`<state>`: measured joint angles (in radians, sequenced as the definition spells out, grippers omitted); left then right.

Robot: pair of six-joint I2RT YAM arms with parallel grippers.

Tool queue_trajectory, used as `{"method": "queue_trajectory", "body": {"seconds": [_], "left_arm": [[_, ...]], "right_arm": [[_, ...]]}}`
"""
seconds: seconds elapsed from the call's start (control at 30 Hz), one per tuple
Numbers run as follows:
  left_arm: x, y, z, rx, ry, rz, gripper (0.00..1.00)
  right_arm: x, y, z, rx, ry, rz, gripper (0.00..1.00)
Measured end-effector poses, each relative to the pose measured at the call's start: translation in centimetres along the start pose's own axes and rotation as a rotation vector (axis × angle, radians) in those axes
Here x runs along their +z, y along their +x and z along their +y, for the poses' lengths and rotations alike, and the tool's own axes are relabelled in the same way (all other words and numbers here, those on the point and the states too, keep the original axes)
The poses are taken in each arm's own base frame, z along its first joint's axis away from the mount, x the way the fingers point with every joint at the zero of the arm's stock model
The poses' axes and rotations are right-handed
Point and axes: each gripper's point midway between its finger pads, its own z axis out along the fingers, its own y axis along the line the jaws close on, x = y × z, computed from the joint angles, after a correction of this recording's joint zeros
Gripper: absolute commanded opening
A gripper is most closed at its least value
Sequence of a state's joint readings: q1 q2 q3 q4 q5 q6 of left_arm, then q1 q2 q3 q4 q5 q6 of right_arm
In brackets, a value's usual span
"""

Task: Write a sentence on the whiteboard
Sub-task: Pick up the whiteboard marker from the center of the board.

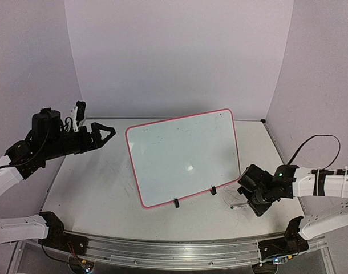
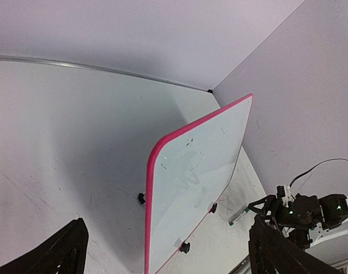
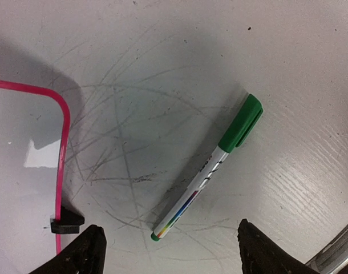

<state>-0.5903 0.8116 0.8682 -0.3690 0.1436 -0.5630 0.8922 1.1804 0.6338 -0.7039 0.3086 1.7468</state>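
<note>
The whiteboard (image 1: 182,157), glossy white with a pink rim, leans tilted on two small black clips (image 1: 176,202) in the middle of the table; it also shows in the left wrist view (image 2: 191,182) and the right wrist view (image 3: 20,188). The sentence is out of view; the board's face carries only faint grey smudges. A green-capped marker (image 3: 211,171) lies flat on the table just right of the board's near corner (image 1: 238,206). My right gripper (image 3: 169,251) hovers open over it, fingers on either side, not touching. My left gripper (image 1: 105,134) is open and holds nothing, left of the board.
The scuffed white tabletop (image 1: 94,188) is covered in grey scribble marks. Purple walls close in at the back and sides. A metal rail (image 1: 174,251) runs along the near edge. A black cable (image 1: 316,140) loops above the right arm.
</note>
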Motion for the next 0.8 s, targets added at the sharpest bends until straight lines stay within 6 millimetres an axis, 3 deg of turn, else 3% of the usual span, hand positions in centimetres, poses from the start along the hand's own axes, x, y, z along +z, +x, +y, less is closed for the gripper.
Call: {"method": "queue_trajectory", "body": {"seconds": [0.17, 0.3, 0.4, 0.53, 0.63, 0.67, 0.8], "left_arm": [[-1.5, -2.4, -0.4, 0.061, -0.04, -0.072, 0.99], [-1.7, -2.8, 0.7, 0.082, -0.105, -0.095, 0.99], [-1.7, -3.1, 1.3, 0.093, -0.142, -0.11, 0.99], [-1.8, -3.5, 1.8, 0.108, -0.175, -0.123, 0.99], [-1.8, -4.2, 1.4, 0.13, -0.179, -0.124, 0.99], [-1.8, -4.5, 1.2, 0.138, -0.177, -0.126, 0.99], [-2.0, -6.2, -0.3, 0.169, -0.153, -0.145, 0.99]], "right_arm": [[2.5, -0.2, -1.0, -0.011, 0.098, -0.025, 0.73], [4.2, -0.5, -1.2, -0.048, 0.153, -0.026, 0.69], [5.2, -0.4, -1.4, -0.084, 0.193, -0.012, 0.58], [5.7, -0.4, -1.2, -0.112, 0.217, -0.002, 0.53], [5.8, -0.3, -1.1, -0.122, 0.225, 0.002, 0.3], [5.9, -0.3, -1.1, -0.124, 0.229, 0.002, 0.27], [5.9, -0.2, -1.1, -0.126, 0.234, 0.007, 0.24]]}}
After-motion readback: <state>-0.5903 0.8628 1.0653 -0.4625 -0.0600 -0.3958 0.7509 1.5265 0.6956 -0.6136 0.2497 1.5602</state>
